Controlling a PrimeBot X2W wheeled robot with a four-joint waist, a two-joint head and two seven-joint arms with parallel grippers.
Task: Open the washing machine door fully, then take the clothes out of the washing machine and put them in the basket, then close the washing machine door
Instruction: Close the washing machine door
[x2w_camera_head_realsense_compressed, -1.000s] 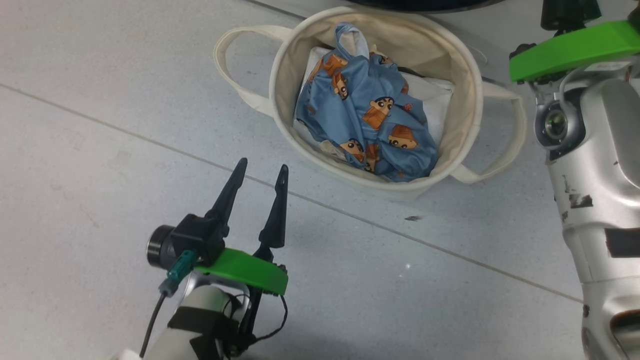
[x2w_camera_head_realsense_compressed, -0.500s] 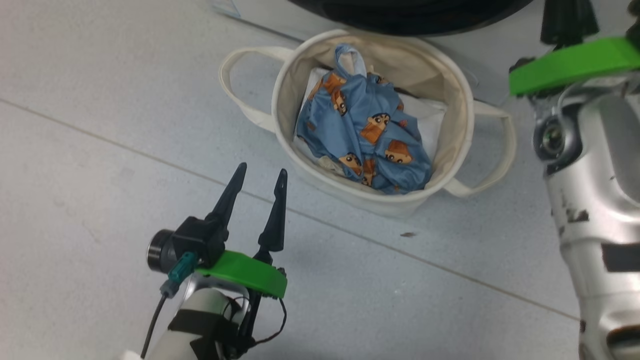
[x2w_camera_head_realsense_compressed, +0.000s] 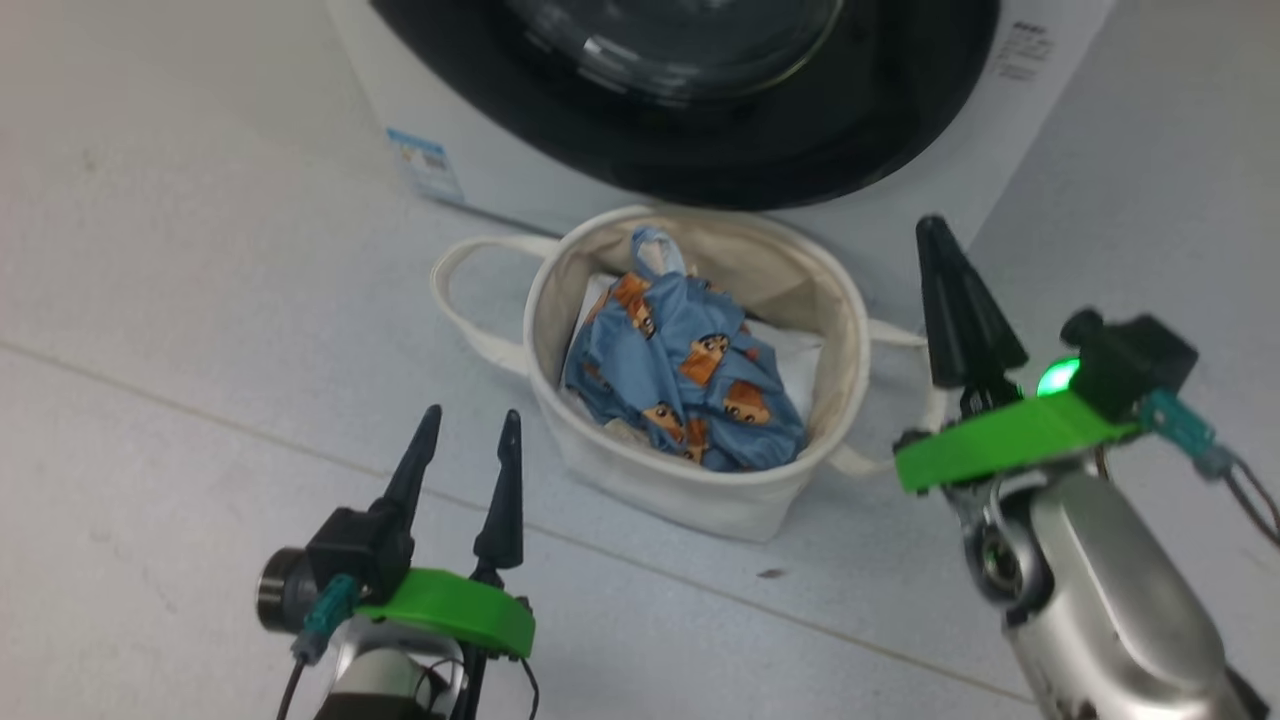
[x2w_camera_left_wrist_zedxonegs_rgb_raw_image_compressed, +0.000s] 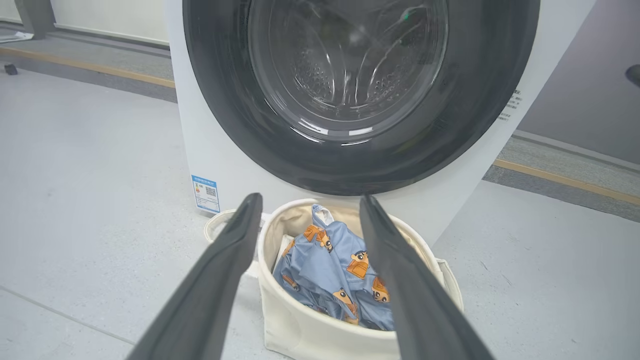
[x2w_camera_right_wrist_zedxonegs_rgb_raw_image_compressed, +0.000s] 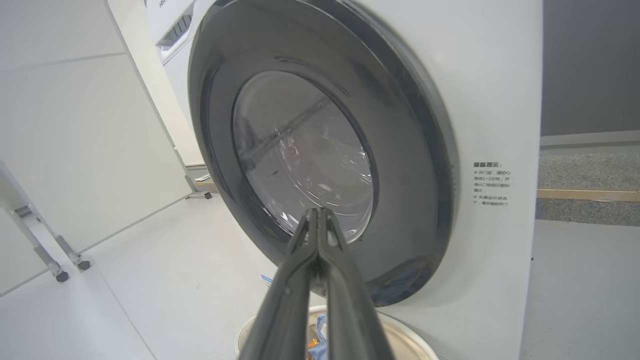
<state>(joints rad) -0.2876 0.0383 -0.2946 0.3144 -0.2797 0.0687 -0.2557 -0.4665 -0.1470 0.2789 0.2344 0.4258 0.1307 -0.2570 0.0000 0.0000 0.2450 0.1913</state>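
Lying bunched in the basket (x2w_camera_head_realsense_compressed: 690, 505), the clothes (x2w_camera_head_realsense_compressed: 680, 390) sit just below the door (x2w_camera_head_realsense_compressed: 900, 130), which looks flush with the washer (x2w_camera_head_realsense_compressed: 500, 190). The left gripper (x2w_camera_head_realsense_compressed: 472, 413) gapes empty; the right gripper (x2w_camera_head_realsense_compressed: 932, 232) has its fingers pressed together. If unlatched, the door could drift ajar.

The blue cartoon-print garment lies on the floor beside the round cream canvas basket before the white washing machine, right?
No: the blue cartoon-print garment lies inside the round cream canvas basket, as the head view shows. That basket does stand before the white washing machine.
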